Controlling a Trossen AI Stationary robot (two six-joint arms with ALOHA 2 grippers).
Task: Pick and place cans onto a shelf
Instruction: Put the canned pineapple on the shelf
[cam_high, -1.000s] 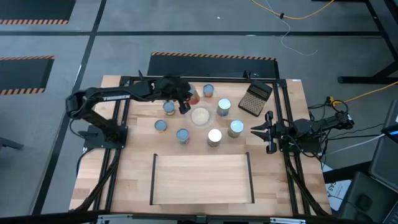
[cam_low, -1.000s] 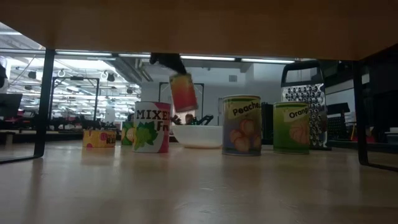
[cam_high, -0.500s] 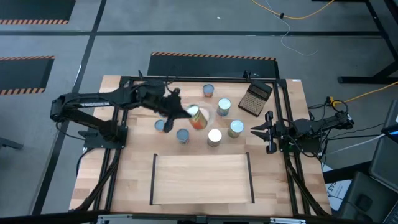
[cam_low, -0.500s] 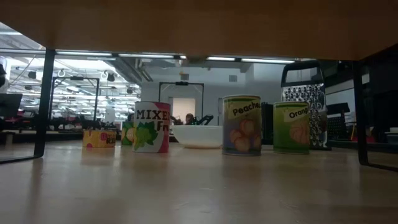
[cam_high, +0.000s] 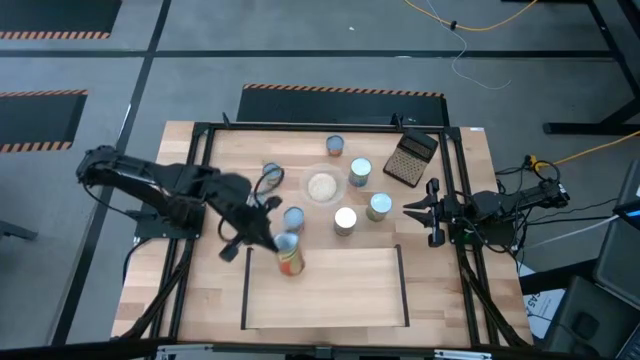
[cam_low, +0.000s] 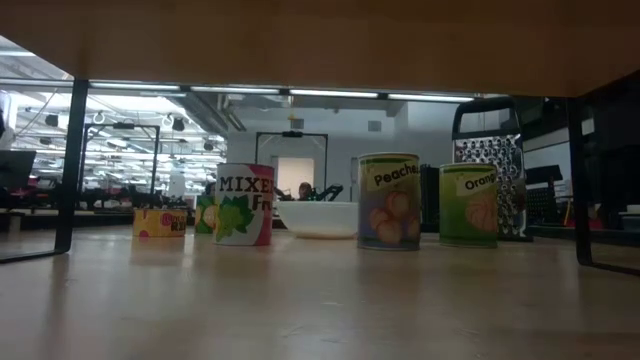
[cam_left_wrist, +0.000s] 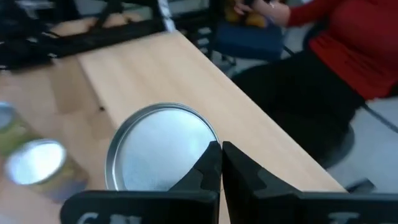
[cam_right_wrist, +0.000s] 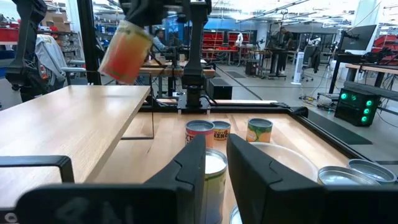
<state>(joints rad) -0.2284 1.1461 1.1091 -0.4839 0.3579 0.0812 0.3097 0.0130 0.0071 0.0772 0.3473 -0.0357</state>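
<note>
- Cans: one orange-labelled can (cam_high: 290, 257) is clamped in the left gripper (cam_high: 272, 243), fingers closed on it, and hangs tilted over the rear edge of the shelf (cam_high: 325, 310), near its left rear corner. Judged to be in transit toward a slot on the board, with release not yet due.
- In the left wrist view the held can's silvery lid (cam_left_wrist: 163, 149) sits just ahead of the closed fingers (cam_left_wrist: 211, 163), with the pale shelf board beyond it. The grip appears to be on the can's top rim, which would leave its base free to set down.
- Remaining cans: seven stand upright on the desk (cam_high: 200, 285) behind the shelf, grouped around the clear bowl (cam_high: 322, 186) of beige grains; among them a white-topped can (cam_high: 345, 220) and a green-labelled can (cam_high: 379, 206). None rests on the shelf.
- Right gripper (cam_high: 428, 213): parked at the right edge of the desk, holding nothing, fingers set narrowly apart. It waits clear of the cans.
- Dark gridded grater (cam_high: 412, 158): lies at the right rear of the desk, apart from the cans.
- Surface: light-wood desk framed with black bars; the shelf board is the same pale wood, edged in thin black metal.
- Room: grey floor with hazard-striped mats; the low view shows an open workshop behind the cans. A seated person in a red top (cam_left_wrist: 348, 43) appears beyond the desk edge in the left wrist view.
</note>
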